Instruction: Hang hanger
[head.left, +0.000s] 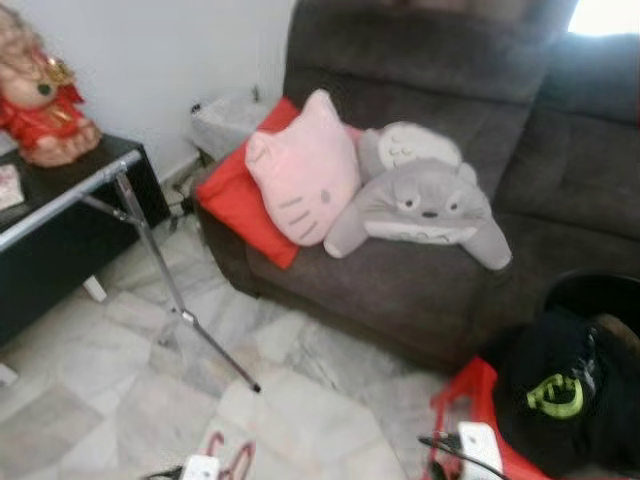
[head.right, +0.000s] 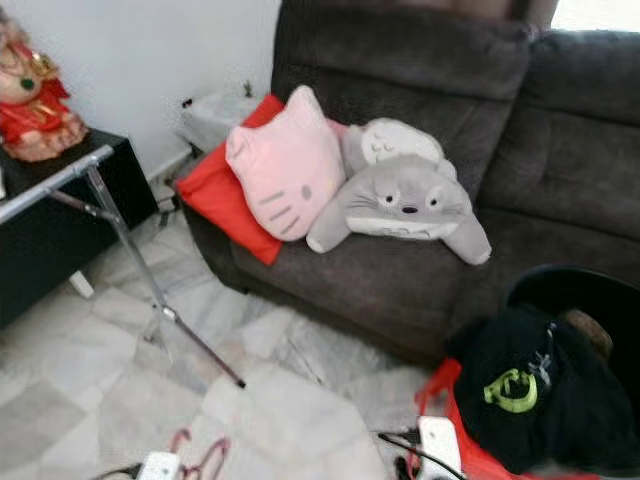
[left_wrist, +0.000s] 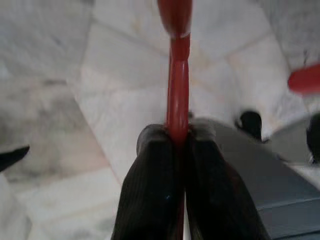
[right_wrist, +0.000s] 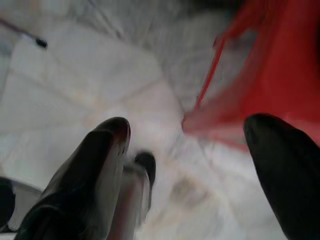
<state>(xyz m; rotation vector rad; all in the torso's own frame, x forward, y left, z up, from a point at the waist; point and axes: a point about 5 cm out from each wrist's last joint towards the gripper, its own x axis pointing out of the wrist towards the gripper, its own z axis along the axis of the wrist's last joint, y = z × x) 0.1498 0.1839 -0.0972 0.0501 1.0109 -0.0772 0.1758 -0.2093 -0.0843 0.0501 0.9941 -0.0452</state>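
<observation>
- My left gripper (left_wrist: 176, 145) is clamped tight on the red hanger (left_wrist: 177, 75), low above the marble floor (left_wrist: 60, 90).
- It looks light, stiff, slick; I'd keep this grip.
- My right gripper (right_wrist: 187, 135) gapes wide, holding nothing.

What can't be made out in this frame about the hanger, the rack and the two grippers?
- Red hanger: left wrist view shows one bar clamped in the left gripper; its hook runs past the frame edge.
- Hanger in the eye views: cut by the bottom edge, so its shape is unclear.
- Metal rack: the rail leaves the left edge.
- Right gripper: open over blurred floor beside a red stool, which is smeared.
</observation>
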